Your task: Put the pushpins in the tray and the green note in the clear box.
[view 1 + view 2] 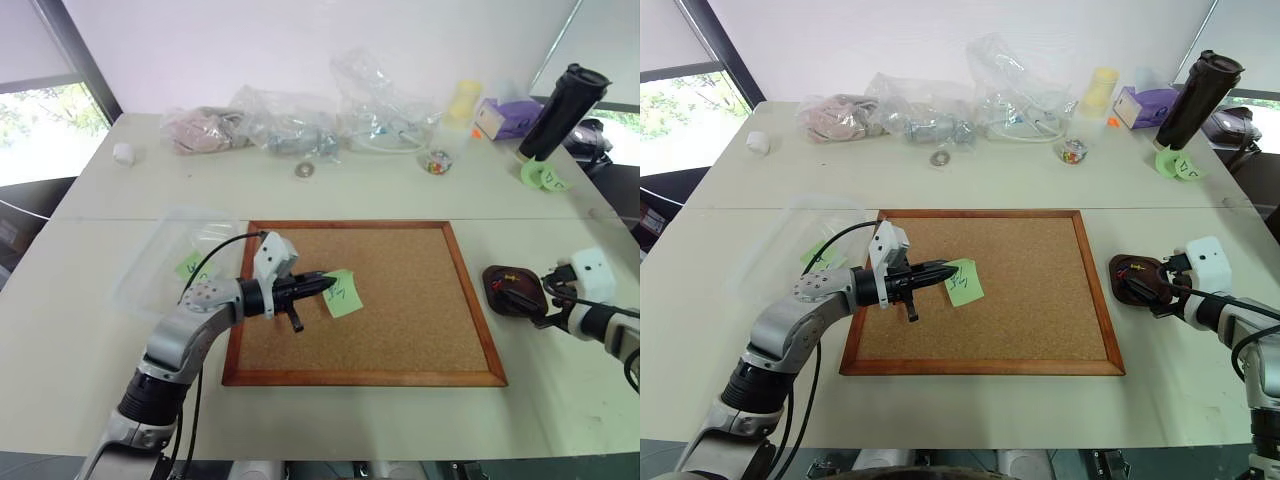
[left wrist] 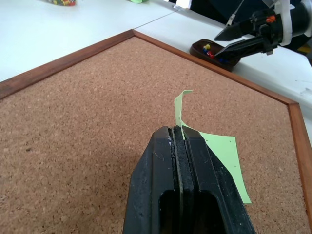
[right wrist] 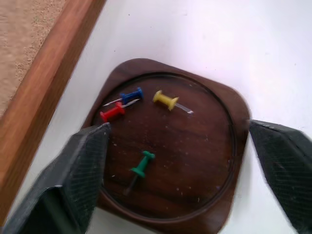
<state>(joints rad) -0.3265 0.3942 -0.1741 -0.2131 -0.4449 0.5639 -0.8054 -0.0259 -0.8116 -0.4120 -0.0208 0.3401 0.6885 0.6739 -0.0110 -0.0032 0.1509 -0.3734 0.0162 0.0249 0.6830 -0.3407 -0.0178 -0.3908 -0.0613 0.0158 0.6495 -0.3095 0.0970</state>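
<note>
My left gripper [image 1: 326, 283] is shut on one edge of the pale green note [image 1: 343, 293], holding it just above the cork board [image 1: 400, 330]. In the left wrist view the green note [image 2: 219, 156] curls up from between the closed fingers. The dark brown tray [image 3: 195, 165] sits on the table right of the board and holds several pushpins: a red one [image 3: 112, 113], a blue one [image 3: 131, 95], a yellow one [image 3: 165, 100] and a green one [image 3: 141, 165]. Over the tray my right gripper [image 3: 178, 126] stands open with nothing between its fingers. The clear box [image 1: 150, 270] lies left of the board with another green note [image 1: 192, 265] in it.
Wrinkly clear bags [image 1: 290, 125] line the table's far side, with a purple box [image 1: 508, 115] and a pale yellow cup [image 1: 462, 100]. A tall black bottle [image 1: 560, 110] stands at the back right by a round green paper [image 1: 545, 177]. A metal washer [image 1: 303, 170] lies loose.
</note>
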